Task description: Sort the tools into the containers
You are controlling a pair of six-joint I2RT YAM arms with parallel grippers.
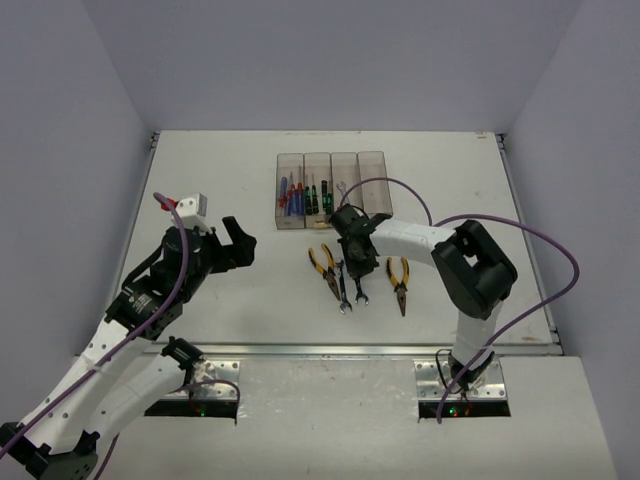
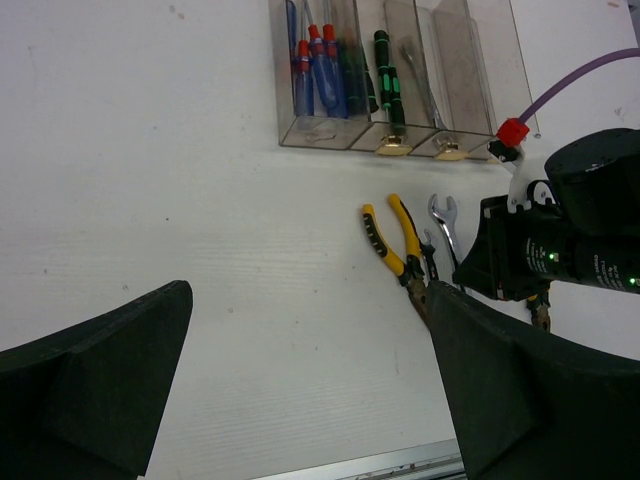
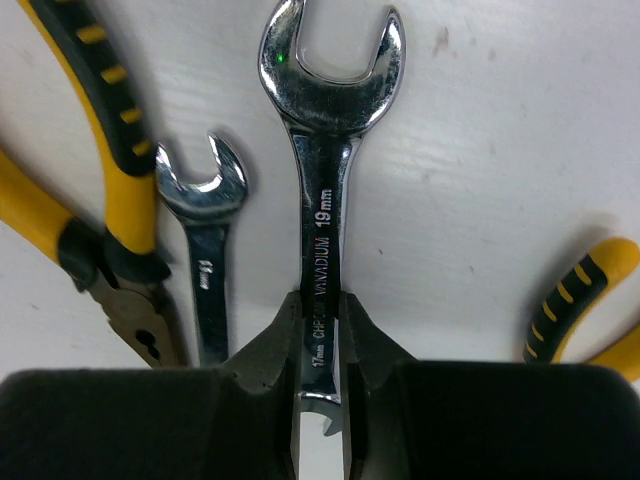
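Observation:
My right gripper (image 3: 320, 325) (image 1: 356, 262) is shut on the shaft of a large silver 19 mm wrench (image 3: 325, 150) that lies at the table surface. A smaller wrench (image 3: 205, 260) lies just left of it. One pair of yellow-and-black pliers (image 3: 95, 150) (image 1: 325, 265) lies to the left, the other (image 3: 580, 305) (image 1: 400, 283) to the right. The row of clear bins (image 1: 372, 160) holds blue/red screwdrivers (image 1: 289, 192), green/black screwdrivers (image 1: 318, 195) and one wrench (image 1: 342, 190). My left gripper (image 1: 238, 243) (image 2: 310, 295) is open and empty, well left of the tools.
The white table has a metal rail along its near edge (image 1: 350, 350). A purple cable (image 1: 540, 250) loops above the right arm. Grey walls surround the table. The rightmost bin (image 1: 373, 190) shows nothing in it.

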